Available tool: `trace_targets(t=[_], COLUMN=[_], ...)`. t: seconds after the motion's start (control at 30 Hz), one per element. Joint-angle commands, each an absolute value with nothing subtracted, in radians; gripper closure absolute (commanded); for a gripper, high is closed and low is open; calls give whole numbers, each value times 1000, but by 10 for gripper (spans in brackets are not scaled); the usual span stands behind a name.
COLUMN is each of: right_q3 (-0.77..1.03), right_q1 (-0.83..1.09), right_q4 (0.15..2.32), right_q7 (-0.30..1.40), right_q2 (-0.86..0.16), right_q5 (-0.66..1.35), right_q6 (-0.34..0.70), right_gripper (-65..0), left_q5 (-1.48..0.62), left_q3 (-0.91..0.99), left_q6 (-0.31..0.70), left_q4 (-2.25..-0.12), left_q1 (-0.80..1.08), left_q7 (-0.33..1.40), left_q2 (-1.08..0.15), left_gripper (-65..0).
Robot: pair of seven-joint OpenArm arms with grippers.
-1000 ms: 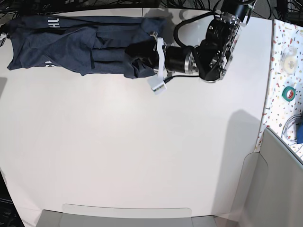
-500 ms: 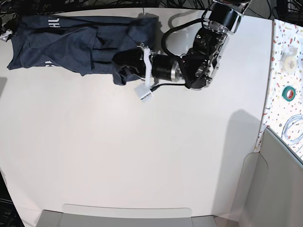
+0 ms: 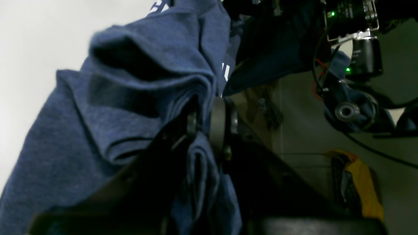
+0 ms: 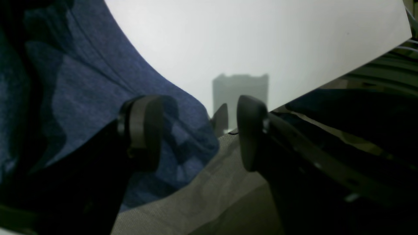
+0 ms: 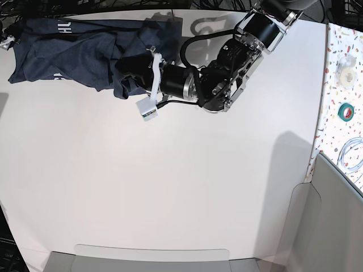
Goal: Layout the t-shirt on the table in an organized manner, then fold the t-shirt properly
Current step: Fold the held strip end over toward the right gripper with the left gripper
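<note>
The dark navy t-shirt lies bunched along the far left of the white table, white lettering showing near its top edge. My left gripper reaches in from the right and is shut on a thick fold of the t-shirt's right end; in the left wrist view the left gripper pinches cloth between its fingers. In the right wrist view my right gripper stands open at the table edge with nothing between its fingers. The t-shirt lies just behind its left finger.
A speckled side surface runs along the right edge, carrying a green tape roll, a white roll and coiled cables. Grey panels border the near edge and right corner.
My left arm has swung leftward with the t-shirt's right end in its grip, folding that end over toward the shirt's middle. The right gripper stays open.
</note>
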State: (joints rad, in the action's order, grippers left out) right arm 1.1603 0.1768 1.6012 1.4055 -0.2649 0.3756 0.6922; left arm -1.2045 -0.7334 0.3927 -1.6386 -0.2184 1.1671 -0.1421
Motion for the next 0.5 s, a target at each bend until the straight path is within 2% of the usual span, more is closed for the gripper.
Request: trace_targets(t=[0.0, 0.2, 0.47], right_q3=[1167, 1167, 1167], right_q1=[176, 176, 176], right_q4=[1618, 1618, 1618], right_q7=[1396, 1396, 1396], right_q2=[-288, -288, -288], right_q5=[380, 380, 383], right_q6=[698, 698, 698], right_gripper=[-358, -358, -358], left_q5=[-1230, -1230, -1230], left_q3=[-743, -802, -809], left_q6=[400, 401, 400], left_q4=[-1641, -1554, -1547], left_q1=[-237, -246, -263], left_q7=[1133, 1063, 1053], left_q2=[-137, -137, -137], left_gripper=[-1, -1, -1])
